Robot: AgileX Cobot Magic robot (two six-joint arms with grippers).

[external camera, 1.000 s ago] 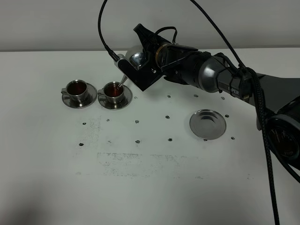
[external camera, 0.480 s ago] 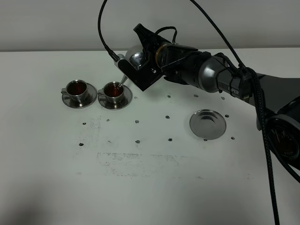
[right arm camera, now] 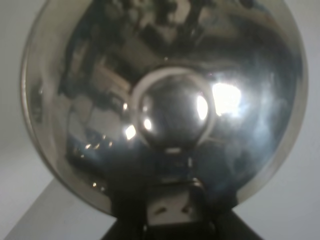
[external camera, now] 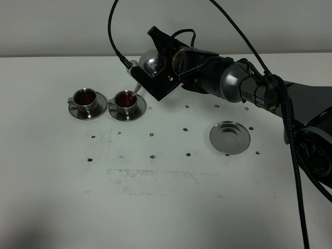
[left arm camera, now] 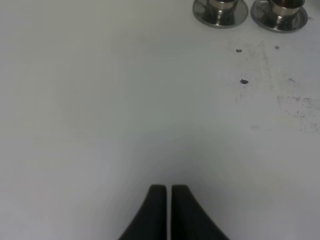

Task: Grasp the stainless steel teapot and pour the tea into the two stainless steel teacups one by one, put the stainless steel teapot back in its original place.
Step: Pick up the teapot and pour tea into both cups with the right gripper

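Note:
My right gripper [external camera: 162, 62] is shut on the stainless steel teapot [external camera: 149, 64] and holds it tilted above the table. Its thin spout [external camera: 136, 88] points down into the right teacup [external camera: 126, 101]. The left teacup [external camera: 85, 99] stands beside it; each is on its own saucer. Both hold reddish-brown tea [external camera: 125, 98]. The wide empty saucer [external camera: 230, 137] lies to the right. In the right wrist view the teapot's shiny body [right arm camera: 90, 100] and lid knob [right arm camera: 172, 117] fill the picture. My left gripper [left arm camera: 167, 189] is shut and empty over bare table, far from the cups [left arm camera: 220, 7].
The white table [external camera: 166, 207] has small dark dots and faint scuff marks in the middle. Black cables [external camera: 111, 31] arc above the right arm. The right arm [external camera: 249, 85] reaches across from the right edge.

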